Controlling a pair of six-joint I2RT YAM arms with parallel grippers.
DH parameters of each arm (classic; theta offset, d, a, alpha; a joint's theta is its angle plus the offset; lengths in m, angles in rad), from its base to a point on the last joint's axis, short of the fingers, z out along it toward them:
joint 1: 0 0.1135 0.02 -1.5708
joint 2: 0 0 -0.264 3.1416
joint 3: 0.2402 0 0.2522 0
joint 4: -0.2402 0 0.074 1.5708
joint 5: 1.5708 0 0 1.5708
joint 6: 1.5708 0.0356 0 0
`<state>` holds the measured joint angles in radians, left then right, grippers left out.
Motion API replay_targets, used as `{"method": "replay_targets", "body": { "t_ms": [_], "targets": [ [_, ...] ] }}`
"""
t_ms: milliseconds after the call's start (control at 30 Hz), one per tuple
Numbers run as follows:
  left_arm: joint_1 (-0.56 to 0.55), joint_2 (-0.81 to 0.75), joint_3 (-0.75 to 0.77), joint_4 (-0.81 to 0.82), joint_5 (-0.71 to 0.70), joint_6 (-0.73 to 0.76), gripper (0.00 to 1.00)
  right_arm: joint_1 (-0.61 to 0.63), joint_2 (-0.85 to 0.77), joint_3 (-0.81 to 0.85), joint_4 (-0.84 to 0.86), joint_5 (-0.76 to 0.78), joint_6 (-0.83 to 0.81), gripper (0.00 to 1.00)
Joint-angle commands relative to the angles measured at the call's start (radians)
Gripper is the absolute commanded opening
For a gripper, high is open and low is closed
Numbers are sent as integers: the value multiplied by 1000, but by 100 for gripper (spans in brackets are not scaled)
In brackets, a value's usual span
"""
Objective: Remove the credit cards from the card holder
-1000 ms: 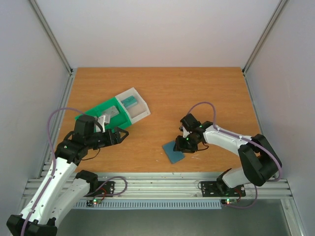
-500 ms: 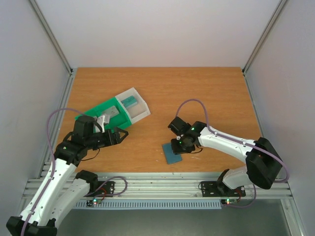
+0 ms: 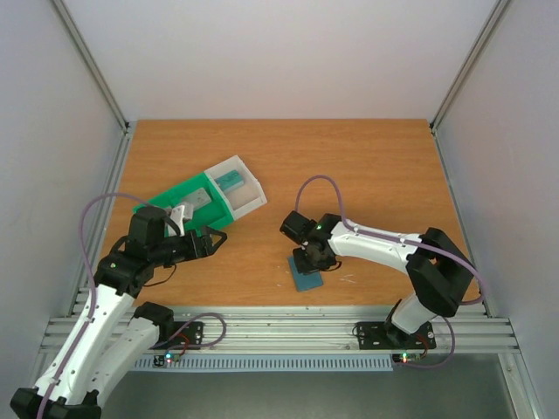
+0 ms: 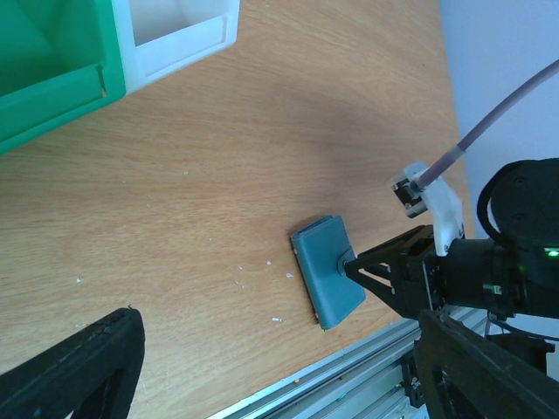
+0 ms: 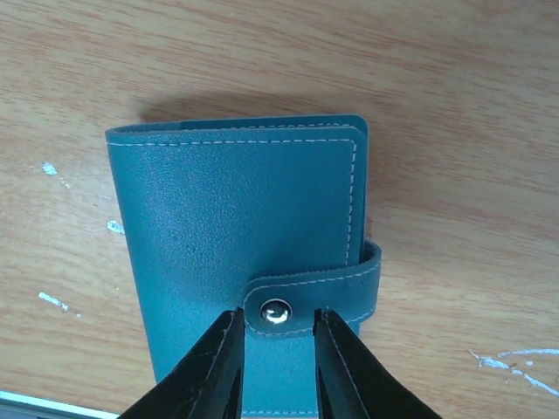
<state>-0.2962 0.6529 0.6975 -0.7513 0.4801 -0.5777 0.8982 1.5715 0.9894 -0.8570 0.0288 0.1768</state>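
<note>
The closed card holder (image 5: 236, 227) is laid flat near the front edge of the table (image 3: 367, 175), long axis toward the right gripper (image 5: 278, 314). Its snap strap (image 5: 349, 284) is straddled by narrowed jaws; a grip cannot be told. The left gripper (image 3: 214, 239), wide open, is seen well apart.

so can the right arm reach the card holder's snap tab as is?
Likely yes: the right gripper straddles the snap tab with nothing between, and the card holder lies flat, closed.

No legible txt or labels.
</note>
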Motion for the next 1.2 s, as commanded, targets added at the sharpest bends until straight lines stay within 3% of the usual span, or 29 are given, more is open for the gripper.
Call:
{"method": "replay_targets", "body": {
  "t_ms": [0, 600, 1000, 1167],
  "targets": [
    [-3, -17, -9, 31, -11, -13, 85, 21, 33, 28, 13, 23, 22, 24],
    [-2, -19, -11, 30, -11, -13, 85, 55, 120, 48, -6, 113, 29, 30],
    [-2, -6, -9, 28, -10, -14, 85, 78, 118, 68, -37, 165, 34, 6],
    [-2, -5, -8, 26, -15, -17, 84, 80, 107, 68, -30, 164, 30, 1]
  ]
}}
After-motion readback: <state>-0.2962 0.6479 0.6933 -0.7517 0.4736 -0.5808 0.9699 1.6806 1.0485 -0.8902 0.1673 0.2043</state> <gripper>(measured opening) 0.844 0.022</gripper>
